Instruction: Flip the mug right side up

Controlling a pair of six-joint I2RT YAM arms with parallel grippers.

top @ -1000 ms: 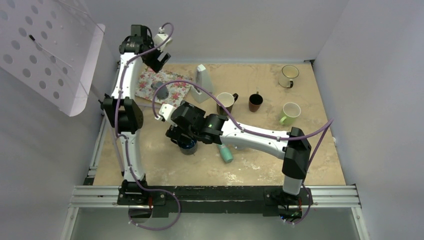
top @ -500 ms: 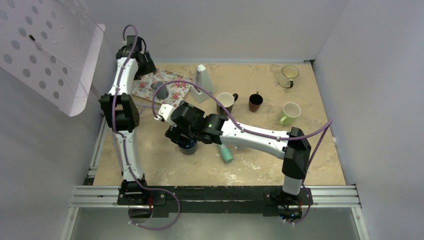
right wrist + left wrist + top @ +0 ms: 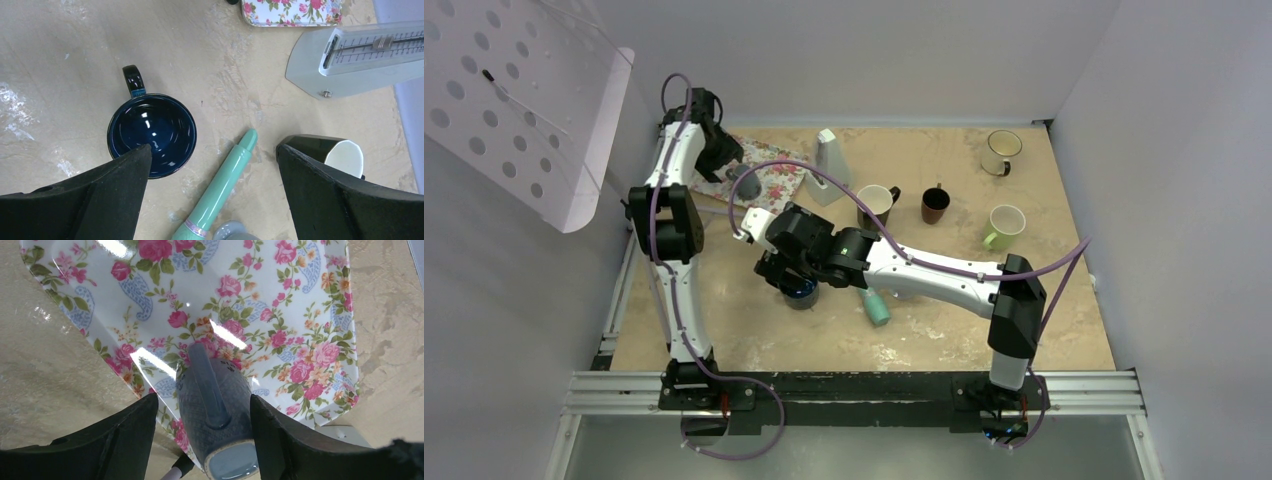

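Left arm is swinging down from its raised pose at the far left, and the left gripper (image 3: pixel 203 404) is now dropping over the blue-grey mug (image 3: pixel 214 420), which is lying on its side on the floral tray (image 3: pixel 305 315) at the far left of the table (image 3: pixel 55 55). Its jaws are narrowing from wide open and are now straddling the mug body. The right finger is looking just beside or touching the wall, a gap is still showing at the left finger, so it is open around the mug and not yet clamping. The handle is facing up toward the wrist camera, between the fingers. This is reading as the grasp step getting underway, with lifting and flipping both still to come and the mug not turned yet. Since the handle is lying in the gap, the squeeze is probably landing on the side walls, and the glazed surface is looking slippery. Right gripper (image 3: pixel 212 150) is staying put, jaws spread wide and holding nothing, hovering over an upright dark blue mug (image 3: pixel 152 132) near the table's middle.
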